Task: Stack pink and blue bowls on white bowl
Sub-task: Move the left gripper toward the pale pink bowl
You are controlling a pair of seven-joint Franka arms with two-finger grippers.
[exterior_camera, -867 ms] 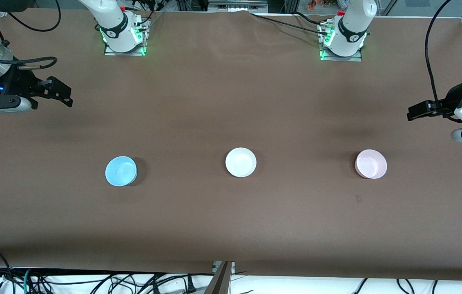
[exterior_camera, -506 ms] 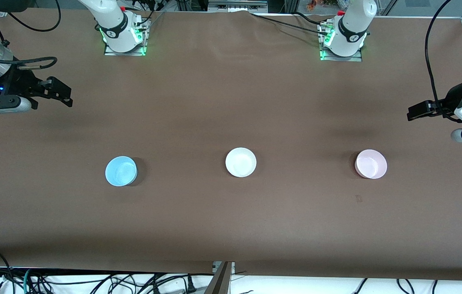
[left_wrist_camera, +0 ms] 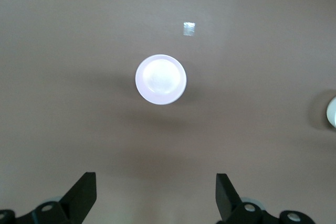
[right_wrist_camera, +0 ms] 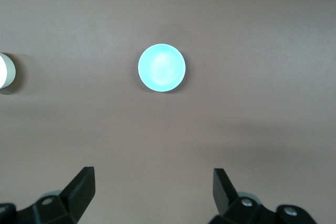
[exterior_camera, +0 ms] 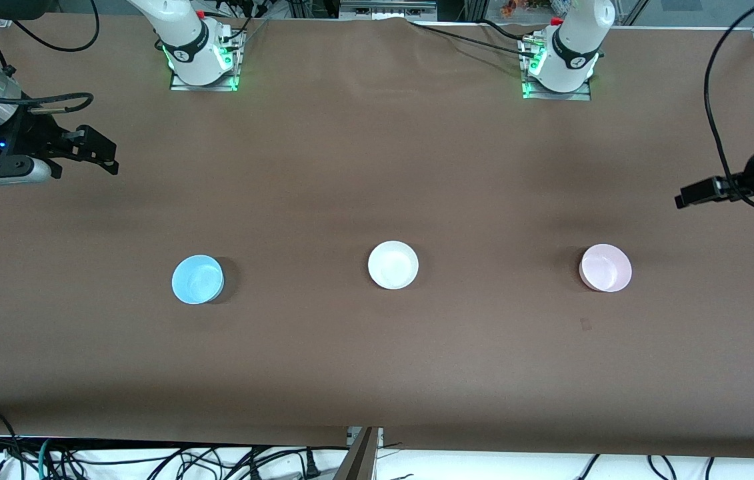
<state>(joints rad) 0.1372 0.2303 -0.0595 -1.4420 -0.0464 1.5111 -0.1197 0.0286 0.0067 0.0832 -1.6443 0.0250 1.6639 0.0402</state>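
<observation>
Three bowls sit apart in a row on the brown table, none stacked yet. We note the white bowl in the middle, the blue bowl toward the right arm's end and the pink bowl toward the left arm's end.

Left gripper: high over the table at its own end, jaws spread wide, nothing held. Its wrist view has the pink bowl centred below, with the white bowl's edge just showing at the frame's margin.

Right gripper: high over the table at its own end, jaws spread wide and empty, with the blue bowl centred in its wrist view.

We judge the task at its first step: approach, no pick made. Next move, as we see it: one gripper descends over its bowl and pinches the rim, one finger inside and one outside, then lifts clear. These shallow bowls look light, so a slightly off grasp could push one aside.
</observation>
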